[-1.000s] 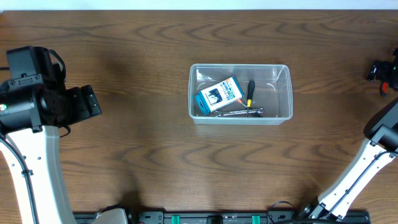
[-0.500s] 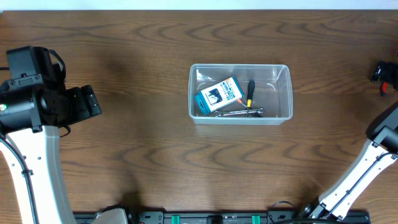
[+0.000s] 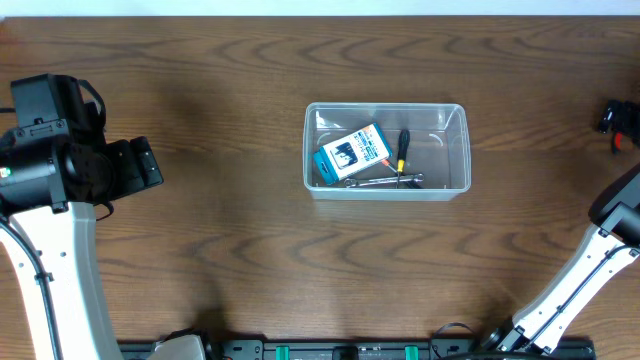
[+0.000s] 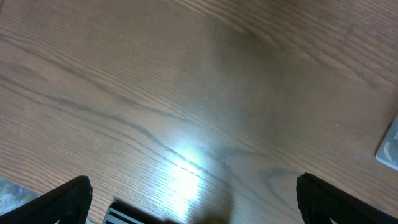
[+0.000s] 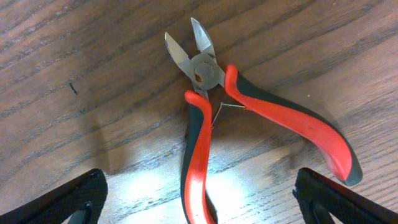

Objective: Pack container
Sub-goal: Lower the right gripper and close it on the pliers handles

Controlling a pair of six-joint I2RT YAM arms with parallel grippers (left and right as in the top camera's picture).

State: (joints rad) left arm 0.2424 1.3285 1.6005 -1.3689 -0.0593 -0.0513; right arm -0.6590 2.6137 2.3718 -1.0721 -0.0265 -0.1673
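A clear plastic container (image 3: 452,150) stands mid-table. In it lie a blue and white packet (image 3: 352,152), a black and yellow screwdriver (image 3: 403,148) and silver wrenches (image 3: 385,181). Red and black handled cutters (image 5: 202,68) lie flat on the wood at the far right, jaws apart. My right gripper (image 5: 202,200) hangs open over them, one red handle running between its fingertips (image 5: 81,198) without contact. From overhead the right gripper (image 3: 618,120) sits at the table's right edge. My left gripper (image 4: 196,202) is open over bare wood, far left of the container.
The left arm's body (image 3: 60,165) stands at the left side of the wooden table (image 3: 250,260). A corner of the container (image 4: 392,146) shows at the right edge of the left wrist view. The right arm's link (image 3: 590,270) rises from the front right.
The right gripper has shifted slightly toward the right edge of the table. The left arm and the container's contents have not moved.
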